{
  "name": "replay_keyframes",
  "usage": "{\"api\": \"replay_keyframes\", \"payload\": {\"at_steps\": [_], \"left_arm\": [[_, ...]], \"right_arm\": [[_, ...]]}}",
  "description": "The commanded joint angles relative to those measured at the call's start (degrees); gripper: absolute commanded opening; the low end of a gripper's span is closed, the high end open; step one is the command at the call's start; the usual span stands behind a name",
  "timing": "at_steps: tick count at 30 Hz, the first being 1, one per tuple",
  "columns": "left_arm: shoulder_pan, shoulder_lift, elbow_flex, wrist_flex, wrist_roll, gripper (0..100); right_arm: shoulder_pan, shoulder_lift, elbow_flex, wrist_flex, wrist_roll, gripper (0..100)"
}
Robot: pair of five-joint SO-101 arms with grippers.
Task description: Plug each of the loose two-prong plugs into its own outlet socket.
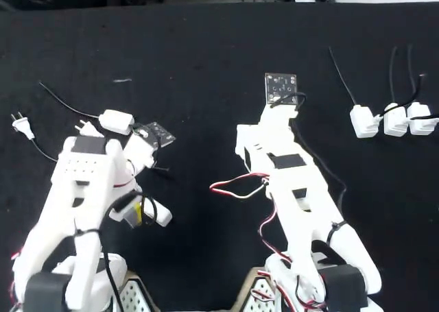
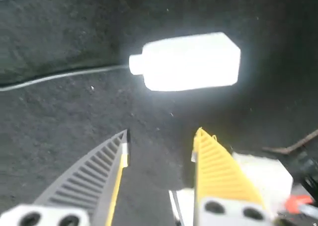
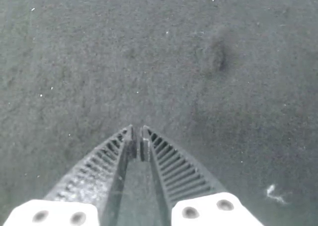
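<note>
A white outlet socket (image 1: 116,121) lies on the black cloth at the left, its thin cord running up and left. In the left wrist view this socket (image 2: 189,62) lies just beyond my left gripper (image 2: 160,136), which is open and holds nothing. A loose two-prong plug (image 1: 20,125) lies further left on its black cord. Another small white plug (image 1: 84,127) sits beside the socket, partly hidden by the left arm. My right gripper (image 3: 137,139) is shut on nothing above bare cloth near the table's middle.
Three white sockets (image 1: 394,118) stand in a row at the far right, each with a black cord plugged in and running towards the back. Red and white wires (image 1: 236,185) loop off the right arm. Black cloth (image 1: 206,65) covers the table.
</note>
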Motion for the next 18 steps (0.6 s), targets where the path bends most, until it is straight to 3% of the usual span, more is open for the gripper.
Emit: {"api": "replay_keyframes", "payload": {"at_steps": [1,7,18], "left_arm": [[0.0,-5.5,4.5,-8.4,4.7,21],[0.0,-7.4,11.4,-18.8,8.7,21],[0.0,-7.1,4.7,-20.4,15.4,21]], "right_arm": [[-1.0,0.3,-1.7,-1.0,-0.4,1.2],[-1.0,0.3,-1.7,-1.1,-0.4,1.2],[-1.0,0.3,-1.7,-1.1,-0.4,1.2]]}}
